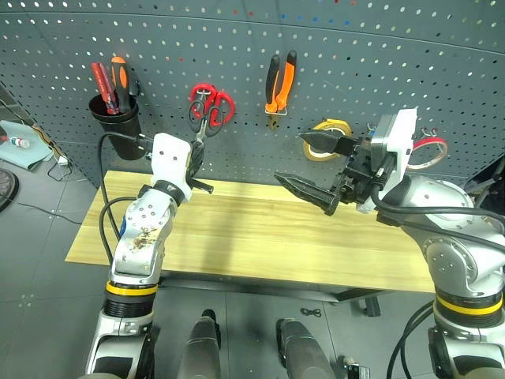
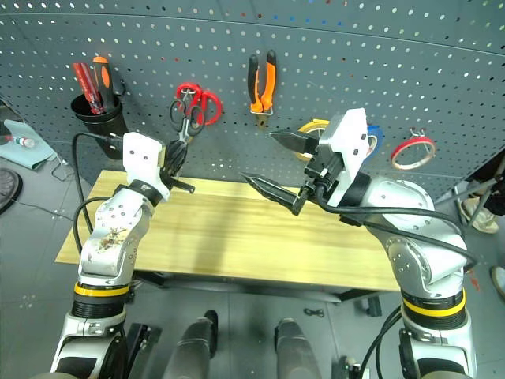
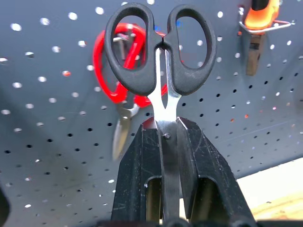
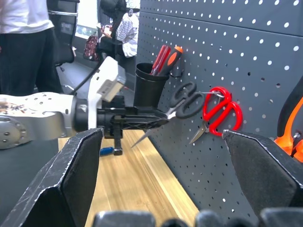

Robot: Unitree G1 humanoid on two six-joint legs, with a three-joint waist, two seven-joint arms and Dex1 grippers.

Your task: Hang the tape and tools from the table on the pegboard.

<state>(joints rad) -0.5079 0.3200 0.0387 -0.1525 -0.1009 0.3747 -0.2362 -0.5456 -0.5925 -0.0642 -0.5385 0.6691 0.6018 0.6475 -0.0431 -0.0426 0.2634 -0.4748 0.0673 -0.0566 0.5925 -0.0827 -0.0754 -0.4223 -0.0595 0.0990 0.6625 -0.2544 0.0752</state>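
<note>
Left wrist view: the left gripper (image 3: 166,142) is clamped on the steel blades of the black scissors (image 3: 161,52), just below the pivot, with the two black handle loops standing up past the fingertips and close to the pegboard (image 3: 57,156). The red scissors (image 3: 124,71) hang on a hook right behind them. The black scissors look light, stiff and small; the bare metal blades are likely slippery, so a grip low on the blades as here leaves the loops free to catch a hook, though the pair could twist or slide if knocked. In the left eye view the left gripper (image 1: 197,150) holds them up beside the red scissors (image 1: 213,106), the pliers (image 1: 280,83) already hang from a hook further right, and a black cup (image 1: 117,118) on the board holds red and orange screwdrivers. A yellow tape roll (image 1: 327,138) and a red roll (image 1: 430,150) hang to the right; in the right eye view a bit of the blue tape (image 2: 377,138) shows behind the right arm, seemingly on the board too. The right gripper (image 1: 316,166) hovers over the table (image 1: 252,237) with its jaws spread wide and nothing between them. In the right wrist view a blue handle, probably the screwdriver (image 4: 106,151), lies on the pale wood planks under the left arm. The board is dark grey-blue, the floor grey, and people stand in the background.
</note>
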